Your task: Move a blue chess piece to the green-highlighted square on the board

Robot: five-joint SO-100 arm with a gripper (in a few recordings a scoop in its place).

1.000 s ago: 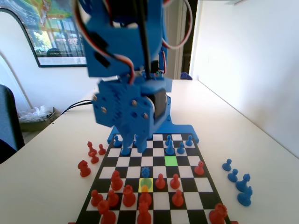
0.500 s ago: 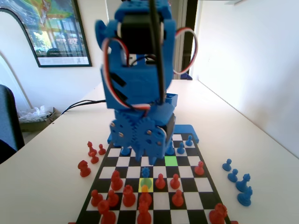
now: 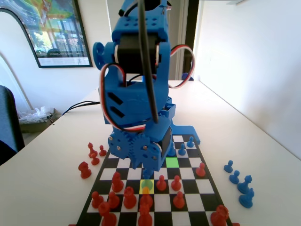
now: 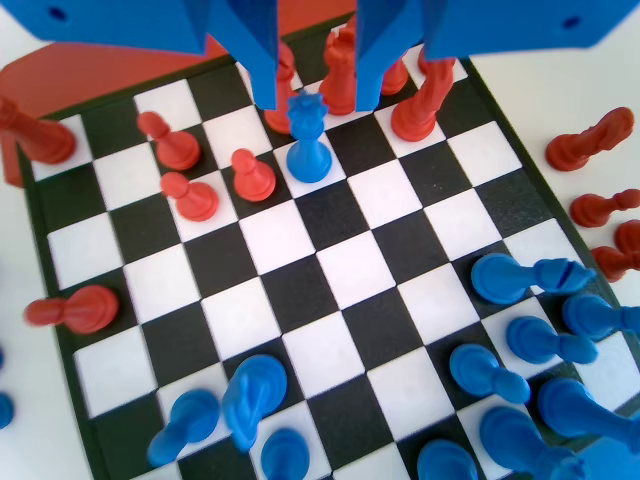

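Wrist view puts our claw (image 4: 314, 98) with its two jaws spread apart, one on either side of the blue chess piece (image 4: 308, 137), whose crown sits just below and between the tips; the jaws have not closed and we see no contact yet. That piece stands upright on a white square, with red pieces crowded close beyond it and to its left in this view, so the jaws have little room. In the fixed view our claw (image 3: 144, 172) hangs low over the board (image 3: 205, 187), right at the yellow-lit square (image 3: 146, 185), and the blue piece there still partly shows. Compared with a second ago, we have come straight down a little: then the claw hovered higher, and half a second ago it was just above the piece, which still showed at the yellow square. Nothing on the board has shifted in that time. The green-highlighted square (image 3: 172, 162) lies two rows farther toward the arm's base and to the right of the claw in the fixed view, bare of any piece. We judge the approach is done and the grasp is the step in hand: close on the piece, lift clear of the red neighbours, then carry it the short way to green.
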